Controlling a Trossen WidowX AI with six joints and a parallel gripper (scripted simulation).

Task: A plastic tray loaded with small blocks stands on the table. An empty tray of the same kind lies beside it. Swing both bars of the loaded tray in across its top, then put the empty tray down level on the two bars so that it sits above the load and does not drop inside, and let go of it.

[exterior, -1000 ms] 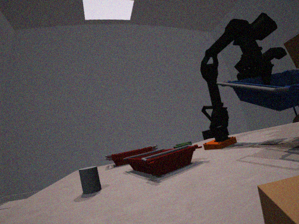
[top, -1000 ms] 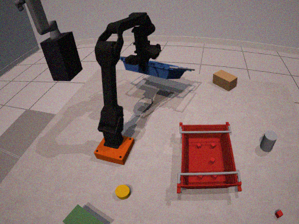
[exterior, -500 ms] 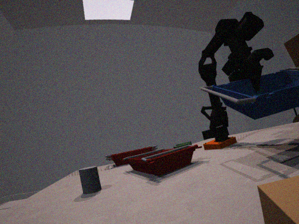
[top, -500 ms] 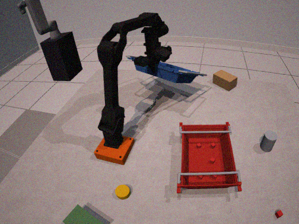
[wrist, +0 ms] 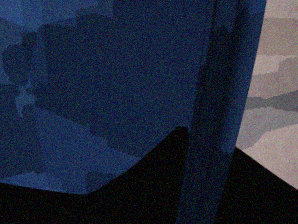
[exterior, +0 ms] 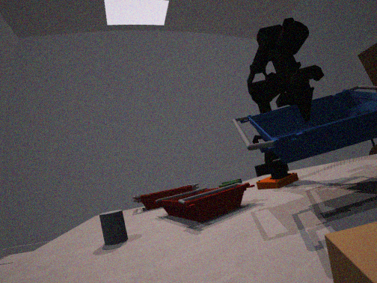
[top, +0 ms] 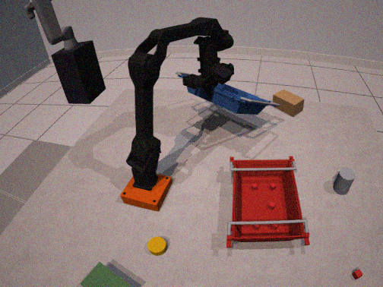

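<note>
The loaded red tray stands on the table with several small red blocks inside. Its back wire bar and front wire bar both lie across its top, near the two ends. The empty blue tray hangs in the air behind the red one, tilted, its right end lower in the top view. Its own wire bars stick out past its ends. My gripper is shut on a long side wall of the blue tray.
A tan box is near the blue tray's lower end. A grey cylinder stands right of the red tray. A yellow disc, green piece and loose red block lie in front. The exterior view shows another red tray behind.
</note>
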